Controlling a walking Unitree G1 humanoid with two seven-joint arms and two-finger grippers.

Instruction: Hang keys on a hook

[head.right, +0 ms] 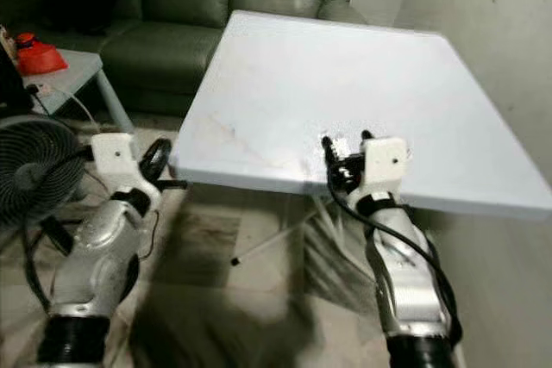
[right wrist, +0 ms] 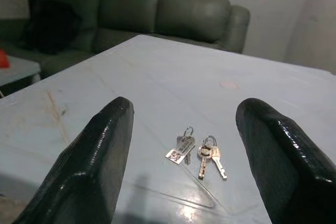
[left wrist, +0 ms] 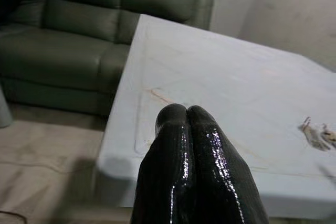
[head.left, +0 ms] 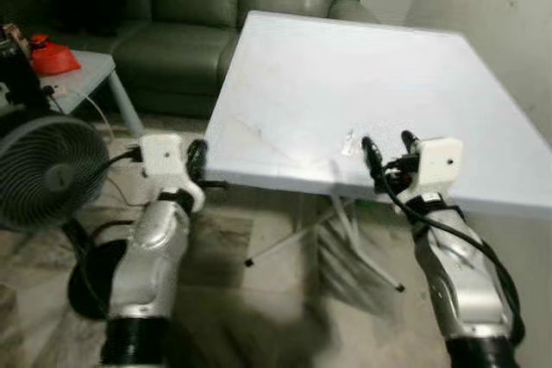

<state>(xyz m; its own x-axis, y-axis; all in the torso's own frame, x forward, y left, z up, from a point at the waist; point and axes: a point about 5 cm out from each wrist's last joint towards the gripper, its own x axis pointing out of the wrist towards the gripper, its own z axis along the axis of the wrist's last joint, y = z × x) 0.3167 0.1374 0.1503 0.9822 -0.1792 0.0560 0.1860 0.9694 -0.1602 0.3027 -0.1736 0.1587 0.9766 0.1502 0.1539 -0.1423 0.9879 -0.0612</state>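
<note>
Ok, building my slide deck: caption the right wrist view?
Open right gripper poised over keys lying on the white table.

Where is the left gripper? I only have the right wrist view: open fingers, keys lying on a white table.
Observer: The left gripper sits off the table's near-left corner, above the floor.
Operator: Open or shut?
Observer: Shut; in its wrist view the fingers press together with nothing between them.
Operator: How near is the right gripper to the keys?
Observer: The right gripper is at the table's near edge, with the keys just ahead on the tabletop, untouched.
Operator: Any hook?
Observer: I can't make one out.
</note>
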